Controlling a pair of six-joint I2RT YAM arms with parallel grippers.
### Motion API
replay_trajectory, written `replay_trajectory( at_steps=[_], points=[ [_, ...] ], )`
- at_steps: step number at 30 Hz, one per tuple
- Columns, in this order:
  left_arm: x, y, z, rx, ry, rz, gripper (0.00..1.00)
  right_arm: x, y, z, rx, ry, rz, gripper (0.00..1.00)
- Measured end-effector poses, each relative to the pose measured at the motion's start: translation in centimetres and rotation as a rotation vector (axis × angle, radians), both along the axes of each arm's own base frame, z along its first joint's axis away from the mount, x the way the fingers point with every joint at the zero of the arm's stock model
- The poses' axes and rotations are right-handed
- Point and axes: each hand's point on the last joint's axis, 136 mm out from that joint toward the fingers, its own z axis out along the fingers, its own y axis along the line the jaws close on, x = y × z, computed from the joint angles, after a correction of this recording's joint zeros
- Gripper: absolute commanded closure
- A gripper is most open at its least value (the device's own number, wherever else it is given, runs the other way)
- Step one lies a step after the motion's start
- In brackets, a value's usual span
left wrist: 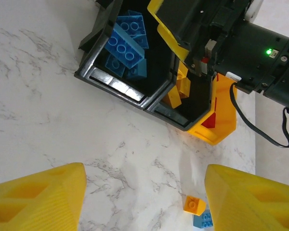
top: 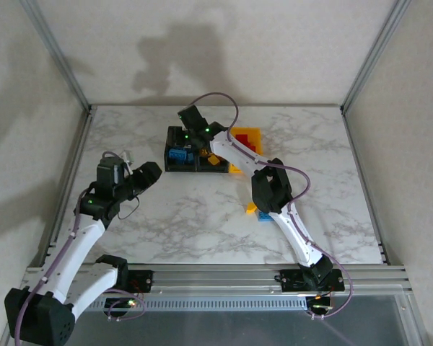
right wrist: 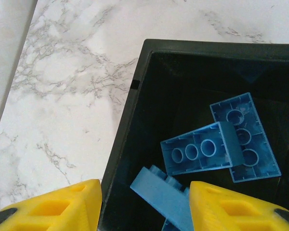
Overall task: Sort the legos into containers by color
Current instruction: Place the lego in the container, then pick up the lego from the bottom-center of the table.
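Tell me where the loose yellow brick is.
The loose yellow brick lies on the table, right of centre in the top view, beside a blue brick and close to the right arm.

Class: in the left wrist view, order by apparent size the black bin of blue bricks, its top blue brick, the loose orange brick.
1. black bin
2. top blue brick
3. loose orange brick
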Motion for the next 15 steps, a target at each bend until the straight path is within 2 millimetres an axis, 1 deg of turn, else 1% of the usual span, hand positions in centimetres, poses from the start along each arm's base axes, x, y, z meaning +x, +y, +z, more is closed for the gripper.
replay_trajectory(
  at_steps=[2, 5, 6, 8, 10, 12, 13, 15],
  points=[
    [-0.2, -0.2, 0.3, -0.01, -0.007, -0.013, 0.34, -0.6, -0.8, -0.1, -0.019, 0.005, -0.002, 0.48],
    [-0.8, -0.7, 0.2, -0.023, -0.011, -0.038, 0.33, -2.7, -3.4, 0.6, -0.056, 0.004, -0.01, 0.44],
    [-1.1, -1.0, 0.0, -0.028, -0.011, -0.053, 0.31, -3.6, -4.5, 1.2, -0.066, -0.001, -0.016, 0.43],
    [-1.7, -1.9, -0.5, -0.036, -0.003, -0.09, 0.31, -5.3, -6.6, 3.2, -0.068, -0.025, -0.028, 0.43],
    [-2.5, -3.3, -1.2, -0.04, 0.01, -0.143, 0.31, -7.0, -8.8, 5.8, -0.056, -0.064, -0.044, 0.43],
    [-3.2, -4.7, -1.5, -0.043, 0.014, -0.198, 0.31, -8.6, -10.8, 7.9, -0.037, -0.1, -0.06, 0.43],
    [-3.7, -5.6, -1.6, -0.046, 0.012, -0.231, 0.31, -9.6, -12.0, 8.5, -0.033, -0.114, -0.068, 0.43],
    [-4.4, -7.2, -1.6, -0.05, 0.007, -0.292, 0.3, -11.4, -14.2, 8.7, -0.044, -0.12, -0.082, 0.43]
  ],
)
